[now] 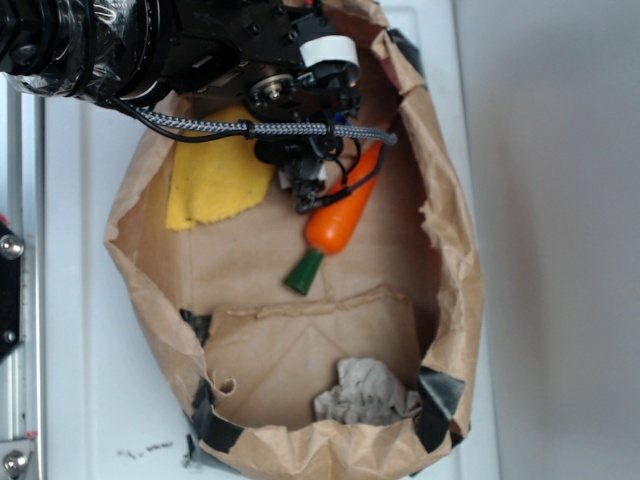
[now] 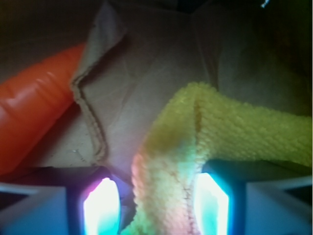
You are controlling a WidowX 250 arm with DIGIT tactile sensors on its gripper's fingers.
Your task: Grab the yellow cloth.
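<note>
Yellow cloth (image 2: 230, 142), terry, lying on the floor of a brown paper bag (image 1: 455, 230) beside an orange toy carrot (image 1: 340, 215).
Gripper (image 2: 156, 205): jaws apart, a raised fold of the cloth between the fingers (image 2: 100, 205). Advice: close squarely on that fold, keep clear of the bag's inner seam, and check the pinch holds before lifting.

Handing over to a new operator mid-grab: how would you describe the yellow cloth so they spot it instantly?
Look inside the open brown paper bag, at the end under the robot arm. The yellow cloth lies flat on the bag floor beside the orange toy carrot. It is the only bright yellow, terry-textured thing, unlike the grey-beige paper wad at the far end.
</note>
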